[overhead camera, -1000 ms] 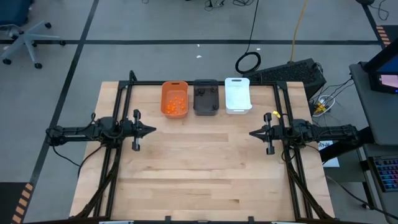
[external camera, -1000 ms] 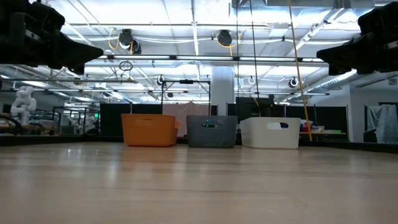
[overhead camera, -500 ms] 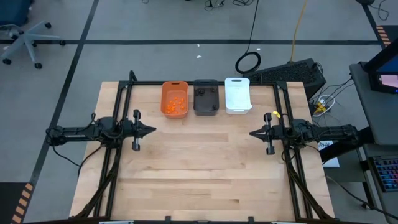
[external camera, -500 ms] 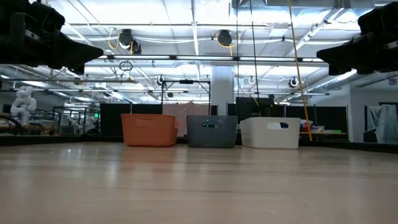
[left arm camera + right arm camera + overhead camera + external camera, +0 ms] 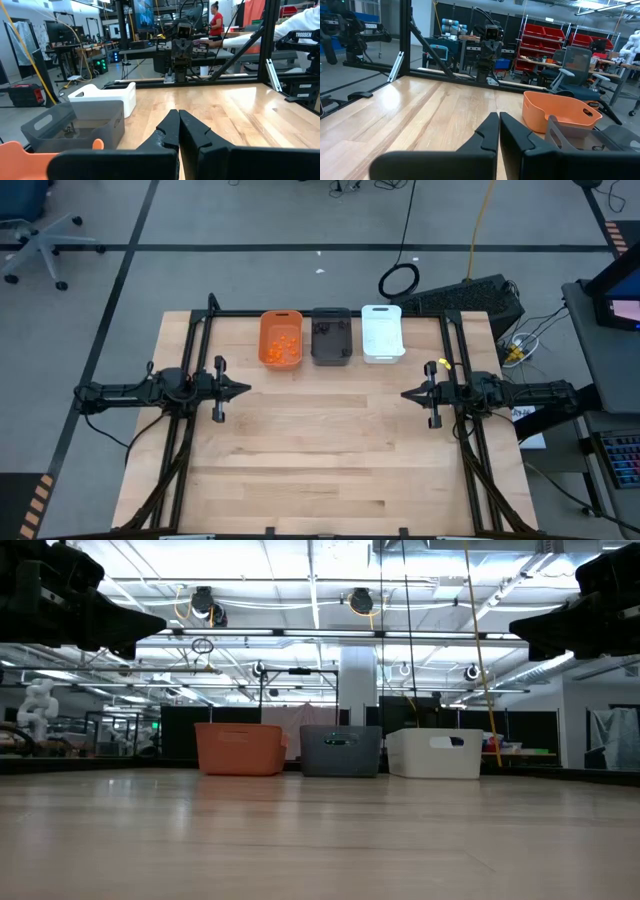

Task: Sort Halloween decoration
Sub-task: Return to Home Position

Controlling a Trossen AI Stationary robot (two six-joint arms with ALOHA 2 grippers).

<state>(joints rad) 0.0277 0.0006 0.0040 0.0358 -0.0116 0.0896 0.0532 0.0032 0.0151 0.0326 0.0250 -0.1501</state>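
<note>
The wooden table (image 5: 320,460) is a pale plank top with a smooth, slightly glossy grain, and its near half lies bare. Midway along, the two dark arms lie low and level over the black frame rails at either side, each folded back on itself and pointing inward at the other across the boards. The left gripper (image 5: 246,389) hangs above the table's left side and the right gripper (image 5: 404,395) above its right side, well apart from each other. In both wrist views the angular, matte black fingers are pressed together tip to tip with nothing between them.

The Halloween decoration lies well beyond both sets of jaws, at the far edge. Three rectangular plastic bins with rounded corners stand there in a tight row: an orange bin (image 5: 240,750) on the left, a dark grey bin (image 5: 340,752) in the middle and a white bin (image 5: 435,754) on the right. A cluster of small orange blobs (image 5: 282,352) sits in the orange bin. Something small and dark (image 5: 69,130) shows on the grey bin's floor, though its shape cannot be told. No pieces can be made out inside the white bin.

Past the table, in the left wrist view, a person in a red top (image 5: 216,22) stands among the workbenches.
</note>
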